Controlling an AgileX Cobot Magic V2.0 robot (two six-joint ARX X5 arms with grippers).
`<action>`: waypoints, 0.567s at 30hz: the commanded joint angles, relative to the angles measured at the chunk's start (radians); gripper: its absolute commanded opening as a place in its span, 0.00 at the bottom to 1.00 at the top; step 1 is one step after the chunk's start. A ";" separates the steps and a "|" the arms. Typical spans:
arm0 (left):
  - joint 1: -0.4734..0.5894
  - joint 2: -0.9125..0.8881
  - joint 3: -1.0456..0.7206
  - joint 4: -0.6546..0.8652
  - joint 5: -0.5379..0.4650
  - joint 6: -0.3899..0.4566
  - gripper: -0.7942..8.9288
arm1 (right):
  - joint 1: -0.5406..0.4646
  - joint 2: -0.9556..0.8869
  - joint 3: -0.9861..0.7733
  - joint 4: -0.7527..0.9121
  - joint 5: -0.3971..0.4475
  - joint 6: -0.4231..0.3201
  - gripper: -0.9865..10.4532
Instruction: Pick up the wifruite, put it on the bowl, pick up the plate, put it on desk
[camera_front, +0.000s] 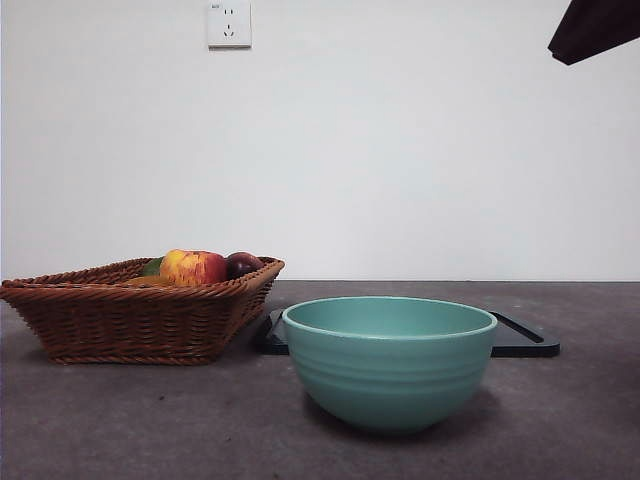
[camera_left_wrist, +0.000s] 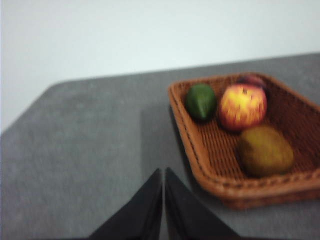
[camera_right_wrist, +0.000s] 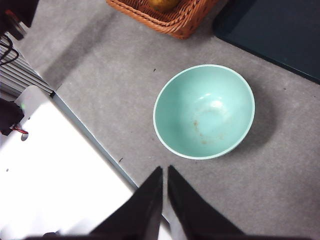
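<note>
Nothing is picked up yet. On the grey surface (camera_front: 90, 420) the teal bowl (camera_front: 389, 362) stands empty beside the wicker basket (camera_front: 120, 318) holding the wifruite (camera_left_wrist: 265, 151). Left claw (camera_left_wrist: 163, 176), clenched empty, must open and reach in; right claw (camera_right_wrist: 165, 172) waits clenched.

- One teal bowl (camera_front: 389, 361)
- One wicker basket (camera_front: 130, 318)
- Four fruits in the basket: one brown wifruite (camera_left_wrist: 264, 150), one red-yellow apple (camera_left_wrist: 243, 106), one green fruit (camera_left_wrist: 201, 101), one dark purple fruit (camera_front: 243, 264)
- One dark flat tray (camera_front: 524, 338)
- One wall socket (camera_front: 229, 24)
- Two grippers: left gripper (camera_left_wrist: 163, 176), right gripper (camera_right_wrist: 165, 173)
</note>
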 joint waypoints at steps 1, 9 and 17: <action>0.001 -0.002 -0.021 -0.032 0.001 -0.015 0.09 | 0.009 0.003 0.016 0.010 0.000 -0.009 0.09; 0.001 -0.002 -0.021 -0.048 0.001 -0.017 0.09 | 0.009 0.003 0.016 0.010 0.000 -0.009 0.09; 0.001 -0.002 -0.021 -0.048 0.001 -0.017 0.09 | 0.009 0.003 0.016 0.010 0.000 -0.009 0.09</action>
